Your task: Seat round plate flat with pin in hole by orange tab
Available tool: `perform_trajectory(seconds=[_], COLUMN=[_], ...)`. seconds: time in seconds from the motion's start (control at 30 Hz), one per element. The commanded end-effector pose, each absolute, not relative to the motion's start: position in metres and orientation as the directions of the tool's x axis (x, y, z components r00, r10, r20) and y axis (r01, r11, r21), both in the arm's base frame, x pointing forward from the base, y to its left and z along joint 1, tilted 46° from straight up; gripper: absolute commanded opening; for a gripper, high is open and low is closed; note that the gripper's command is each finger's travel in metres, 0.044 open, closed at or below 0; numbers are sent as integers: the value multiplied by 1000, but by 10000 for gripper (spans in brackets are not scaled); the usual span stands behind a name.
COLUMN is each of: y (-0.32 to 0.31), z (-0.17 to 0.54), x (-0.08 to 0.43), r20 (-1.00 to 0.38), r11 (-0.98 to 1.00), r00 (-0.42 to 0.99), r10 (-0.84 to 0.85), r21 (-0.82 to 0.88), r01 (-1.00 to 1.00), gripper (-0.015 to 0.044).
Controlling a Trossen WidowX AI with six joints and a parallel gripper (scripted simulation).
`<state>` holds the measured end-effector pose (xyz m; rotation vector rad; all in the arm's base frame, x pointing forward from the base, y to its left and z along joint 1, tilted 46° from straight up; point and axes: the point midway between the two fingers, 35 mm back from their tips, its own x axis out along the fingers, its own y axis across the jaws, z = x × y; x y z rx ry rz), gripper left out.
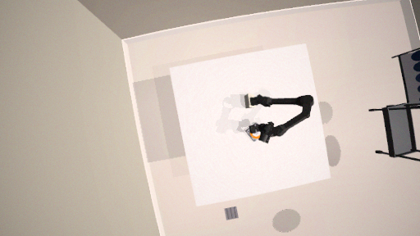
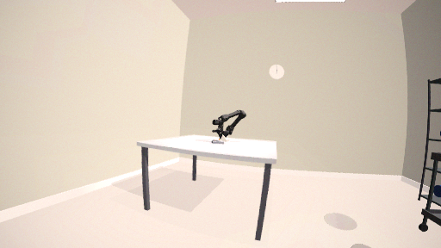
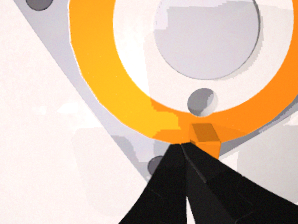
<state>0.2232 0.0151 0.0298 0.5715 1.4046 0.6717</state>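
The round plate is an orange ring with a white middle and sits around the grey post. Its orange tab points toward the bottom of the wrist view. The hole beside the tab shows grey with a lighter right side; I cannot tell whether the pin is in it. The grey base lies under the plate; whether the plate is flat on it is unclear. My gripper is shut and empty, its tips at the ring's outer edge just left of the tab. Contact is unclear.
The base lies on the white table. The black arm bends around from its mount, which stands near the plate. Dark round corner holes show in the base.
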Motion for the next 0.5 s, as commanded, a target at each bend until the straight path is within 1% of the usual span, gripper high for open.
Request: perform_trajectory(seconds=[0.0,0.47], y=[13,10], z=[23,20], x=[220,219], r20=[-704,-704], r11=[703,703], r00=[21,21], r10=[710,710], r21=[706,706], r01=[-81,-81], gripper=[0,0])
